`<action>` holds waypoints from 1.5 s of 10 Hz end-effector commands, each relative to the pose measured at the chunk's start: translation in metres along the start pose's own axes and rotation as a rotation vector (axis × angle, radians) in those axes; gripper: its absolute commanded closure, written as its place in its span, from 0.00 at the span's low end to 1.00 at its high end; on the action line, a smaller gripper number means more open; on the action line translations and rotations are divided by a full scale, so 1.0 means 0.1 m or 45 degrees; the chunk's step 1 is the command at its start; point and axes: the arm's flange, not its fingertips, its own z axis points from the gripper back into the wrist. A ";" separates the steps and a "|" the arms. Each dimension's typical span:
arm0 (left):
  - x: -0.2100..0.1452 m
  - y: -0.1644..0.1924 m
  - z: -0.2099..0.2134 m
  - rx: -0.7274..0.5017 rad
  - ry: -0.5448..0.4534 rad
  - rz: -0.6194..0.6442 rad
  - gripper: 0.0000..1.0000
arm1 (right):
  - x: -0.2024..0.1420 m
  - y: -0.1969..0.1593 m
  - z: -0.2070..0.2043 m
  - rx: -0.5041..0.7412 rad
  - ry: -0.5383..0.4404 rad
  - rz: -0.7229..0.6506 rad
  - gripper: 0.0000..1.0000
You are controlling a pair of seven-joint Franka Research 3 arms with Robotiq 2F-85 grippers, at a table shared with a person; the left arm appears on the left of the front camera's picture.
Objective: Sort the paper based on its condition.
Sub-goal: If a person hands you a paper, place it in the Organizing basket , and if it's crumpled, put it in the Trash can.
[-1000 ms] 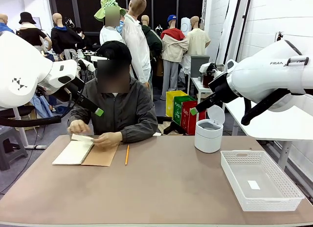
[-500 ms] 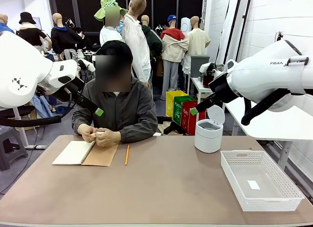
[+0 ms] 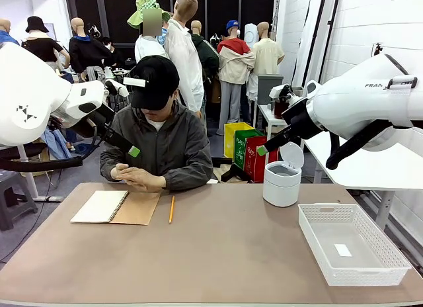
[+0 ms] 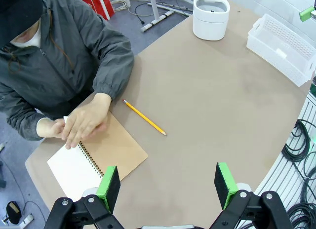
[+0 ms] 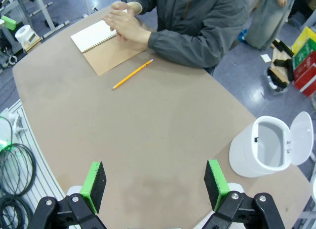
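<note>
Reading "FRAN", lettering (image 3: 379, 85) is seen on the right arm (image 3: 350, 108) at upper right; the left gripper (image 4: 166, 177) and right gripper (image 5: 154, 182) are held wide apart, empty.

Left pincer (image 4: 166, 183) gaping, raised high; right pincer (image 5: 154, 183) likewise gaping, raised high

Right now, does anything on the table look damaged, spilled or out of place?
Only this: the person's hands are pressed around a bit of white paper, seemingly crumpled. The notebook, pencil, open bin and basket sit tidy; nothing is spilled.
</note>
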 end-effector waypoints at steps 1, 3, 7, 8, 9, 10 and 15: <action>0.01 0.01 0.02 -0.006 0.005 0.002 0.00 | 0.00 0.00 0.00 0.007 -0.003 -0.001 0.00; 0.01 0.01 0.02 -0.006 0.005 0.002 0.00 | 0.00 0.00 0.00 0.007 -0.003 -0.001 0.00; 0.01 0.01 0.02 -0.006 0.005 0.002 0.00 | 0.00 0.00 0.00 0.007 -0.003 -0.001 0.00; 0.01 0.01 0.02 -0.006 0.005 0.002 0.00 | 0.00 0.00 0.00 0.007 -0.003 -0.001 0.00; 0.01 0.01 0.02 -0.006 0.005 0.002 0.00 | 0.00 0.00 0.00 0.007 -0.003 -0.001 0.00; 0.01 0.01 0.02 -0.006 0.005 0.002 0.00 | 0.00 0.00 0.00 0.007 -0.003 -0.001 0.00; 0.01 0.01 0.02 -0.006 0.005 0.002 0.00 | 0.00 0.00 0.00 0.007 -0.003 -0.001 0.00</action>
